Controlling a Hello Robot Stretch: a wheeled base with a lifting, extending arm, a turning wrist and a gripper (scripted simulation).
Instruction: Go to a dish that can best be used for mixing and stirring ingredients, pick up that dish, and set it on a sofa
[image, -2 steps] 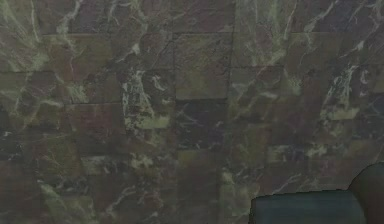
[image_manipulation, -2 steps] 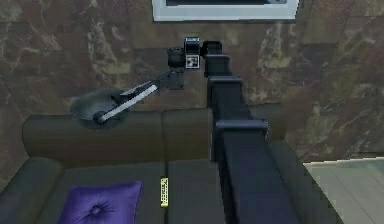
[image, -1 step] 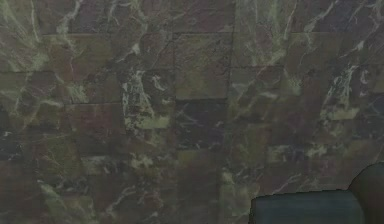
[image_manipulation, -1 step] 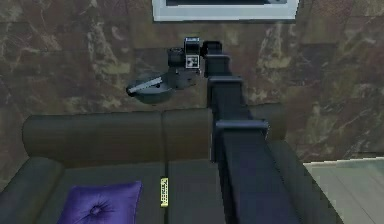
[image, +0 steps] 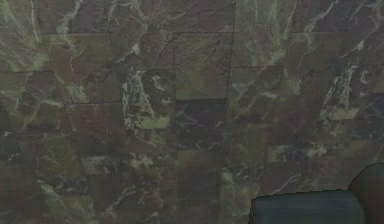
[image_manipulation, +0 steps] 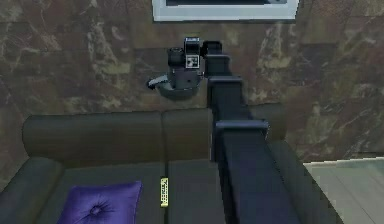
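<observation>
Claw (image_manipulation: 172, 80) is being seen in the arm side view at the far end of the dark arm (image_manipulation: 240, 140), which is being stretched out over the sofa (image_manipulation: 100, 140) toward the marble wall (image_manipulation: 80, 60). A dark grey rounded dish (image_manipulation: 180, 94) is being held at the claw's finger end. It is hanging clear above the sofa's backrest, with the wall alone behind it. How the fingers are set around the dish cannot be told from the pictures.

The sofa is being shown as dark and wide, running across the lower half of that view. A purple cushion (image_manipulation: 100, 205) is being carried on its seat toward the view's left. A thin yellow-green strip (image_manipulation: 163, 192) is lying on the seat between the cushion and the arm. A white-framed panel (image_manipulation: 225, 10) is being cut off by the top edge above the claw. Pale floor (image_manipulation: 350, 190) is being glimpsed at the lower right.

In the forward view, dark marble tiling (image: 150, 100) is being faced close up. A dark teal padded shape (image: 305, 208) is being caught at the bottom right.
</observation>
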